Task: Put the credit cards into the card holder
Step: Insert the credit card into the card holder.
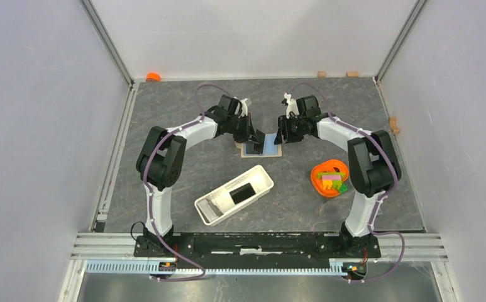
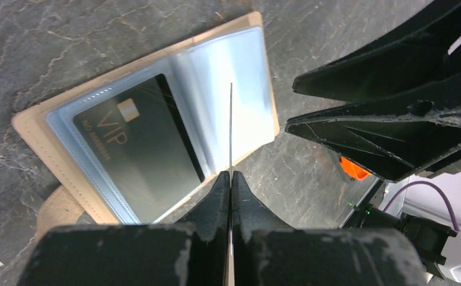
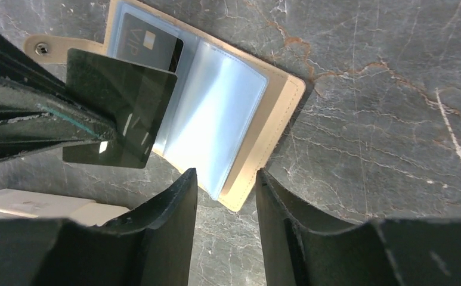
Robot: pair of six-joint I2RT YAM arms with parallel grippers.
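Left gripper pinches black card on edge, frame centre. Right gripper open, empty, bottom centre. Beige card holder lies open beneath; VIP card in sleeve. Another black card in white tray, top view centre.

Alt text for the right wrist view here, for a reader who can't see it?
The left gripper holds a black card above an open tan card holder with clear sleeves, lying on the grey table. A second black card, marked VIP, sits in a sleeve. The right gripper stands open and empty at the bottom.
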